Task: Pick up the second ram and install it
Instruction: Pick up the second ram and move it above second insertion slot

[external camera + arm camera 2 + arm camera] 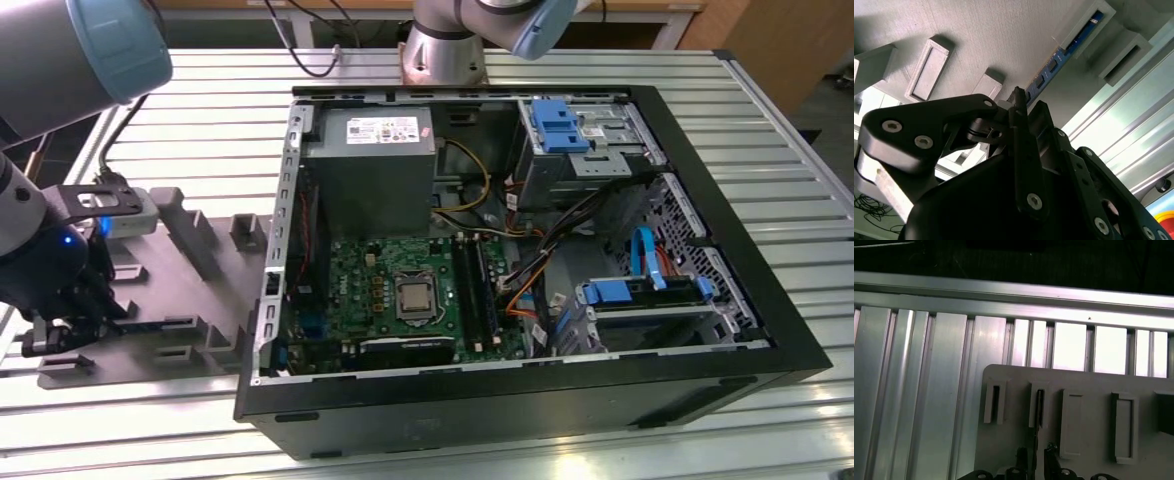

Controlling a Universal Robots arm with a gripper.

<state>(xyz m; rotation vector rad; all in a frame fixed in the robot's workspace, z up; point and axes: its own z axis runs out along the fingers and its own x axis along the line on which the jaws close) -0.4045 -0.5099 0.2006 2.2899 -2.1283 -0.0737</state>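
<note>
- Currently, the black multi-link gripper (60, 340) sits low over the flat grey plastic fixture tray (200, 290), at the exterior view's left, beside the open black computer case (534, 400).
- The tray lies on the slatted aluminium table (200, 80) and carries several raised rectangular slotted holders.
- The second ram (1051, 67), a long, narrow dark blue circuit-board stick with a row of small black chips, stands on its long edge in the tray.
- Long axis: in the second wrist view the ram runs in a straight line from the gripper (1028, 100) away to a raised slotted holder (1089, 25), which receives its far end. The chip-bearing face points sideways, and the thin edge faces up toward the gripper.
- In the first wrist view the ram (1039, 410) appears edge-on as a thin dark line. It passes through a narrow holder and continues toward the gripper (1035, 457).
- Jaw state: the two fingers stand one on each side of the ram's near end. A narrow gap shows on either side of the board, so the jaws are spread and not clamped on it.
- Inside the case, the green motherboard (360, 290) lies below the grey metal power-supply box (367, 170), well apart from the ram.
</note>
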